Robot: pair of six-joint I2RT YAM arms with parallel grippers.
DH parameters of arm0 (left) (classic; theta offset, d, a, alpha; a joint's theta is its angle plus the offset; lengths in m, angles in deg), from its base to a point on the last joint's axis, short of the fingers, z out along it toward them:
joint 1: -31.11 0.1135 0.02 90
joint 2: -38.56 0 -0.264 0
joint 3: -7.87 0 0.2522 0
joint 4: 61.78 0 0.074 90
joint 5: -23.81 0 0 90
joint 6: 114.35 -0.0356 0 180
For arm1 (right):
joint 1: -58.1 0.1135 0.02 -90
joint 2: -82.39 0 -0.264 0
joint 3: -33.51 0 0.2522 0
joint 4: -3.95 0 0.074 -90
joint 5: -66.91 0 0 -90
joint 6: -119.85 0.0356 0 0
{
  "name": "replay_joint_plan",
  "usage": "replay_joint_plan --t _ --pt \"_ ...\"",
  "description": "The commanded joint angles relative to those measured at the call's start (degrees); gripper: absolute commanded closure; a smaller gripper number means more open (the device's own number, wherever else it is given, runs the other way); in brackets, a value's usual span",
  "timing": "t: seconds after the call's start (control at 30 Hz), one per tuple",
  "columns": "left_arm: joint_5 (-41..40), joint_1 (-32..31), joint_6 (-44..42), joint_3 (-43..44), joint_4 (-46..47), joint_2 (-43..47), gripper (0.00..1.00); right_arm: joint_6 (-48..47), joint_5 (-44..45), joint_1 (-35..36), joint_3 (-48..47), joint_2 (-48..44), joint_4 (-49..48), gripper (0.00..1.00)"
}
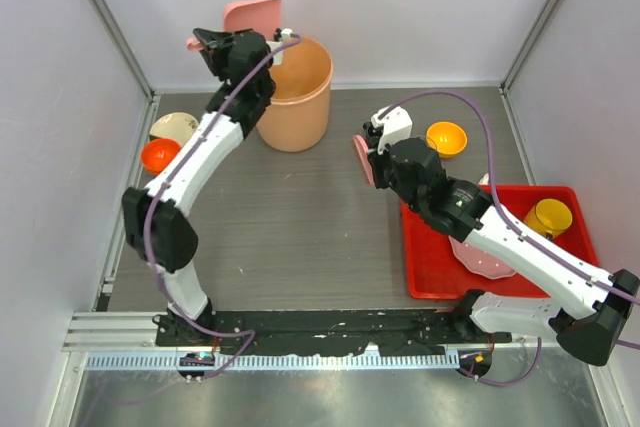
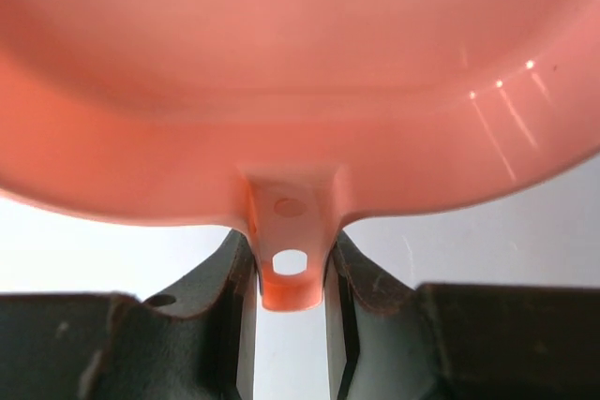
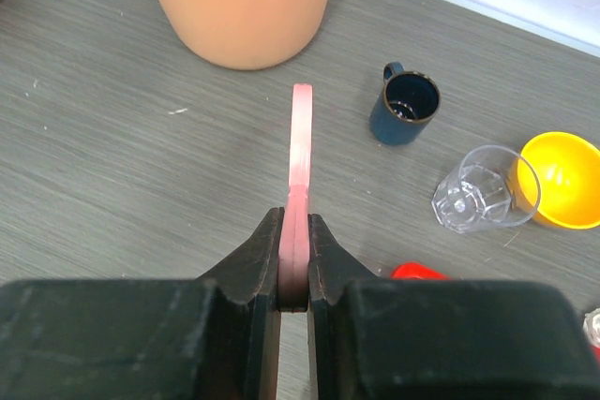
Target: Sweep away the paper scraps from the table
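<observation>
My left gripper is raised at the back left, shut on the handle of the pink dustpan. The pan's underside fills the left wrist view and is tilted over the peach bucket. My right gripper hovers over the table right of the bucket, shut on a thin pink flat tool seen edge-on. No paper scraps show in any view; the inside of the bucket is partly hidden.
A cream bowl and an orange bowl sit at the left edge. A yellow-orange bowl, a dark blue cup and a clear cup lie right of the bucket. The red tray holds a yellow cup and a pink plate.
</observation>
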Motion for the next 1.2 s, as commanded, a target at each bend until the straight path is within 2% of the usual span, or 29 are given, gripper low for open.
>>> replay_joint_plan --t 0.0,0.03,0.07,0.1,0.13,0.2,0.27,0.37,0.53,0.77,0.97,1.17 --pt "11.52 -0.50 51.65 13.38 -68.90 12.00 1.00 -2.95 -0.91 -0.11 1.46 -1.52 -5.71 0.99" --pt "18.71 0.98 56.68 16.29 -77.03 12.09 1.00 -3.04 -1.35 -0.02 1.47 -1.26 -6.15 0.99" --pt "29.48 1.95 60.12 18.93 -83.03 13.31 1.00 -3.21 -2.31 -0.02 1.38 -0.91 -6.42 0.99" --pt "34.63 3.18 64.68 18.17 -90.31 14.45 1.00 -3.30 -2.67 0.06 1.20 -0.64 -6.68 0.99" --pt "38.08 3.63 65.68 16.16 -92.04 16.03 1.00 -3.56 -3.02 0.07 0.77 -0.46 -6.68 0.99" --pt "44.16 3.98 67.01 5.72 -92.23 22.59 1.00 -3.65 -3.63 0.15 0.41 -0.03 -6.86 0.99" --pt "46.02 4.25 67.80 -5.49 -91.00 26.92 1.00 -3.83 -3.81 0.24 0.41 0.15 -6.95 0.99" --pt "48.74 5.91 69.56 -16.50 -89.86 32.38 1.00 -3.83 -4.16 0.15 0.06 0.42 -6.95 0.99" --pt "54.89 11.28 71.05 -28.31 -88.01 37.48 1.00 -4.00 -4.34 0.15 -0.29 0.50 -6.42 0.99" --pt "56.92 14.97 73.78 -43.68 -79.33 39.78 1.00 -3.92 -6.09 0.24 0.41 1.38 -5.98 0.99" --pt "59.47 20.33 72.37 -49.60 -73.79 35.30 1.00 -5.93 -6.80 0.42 2.43 0.86 -6.42 0.99" --pt "58.34 22.18 71.67 -48.82 -70.87 25.55 1.00 -6.73 -6.89 0.51 3.40 1.03 -6.68 0.99"
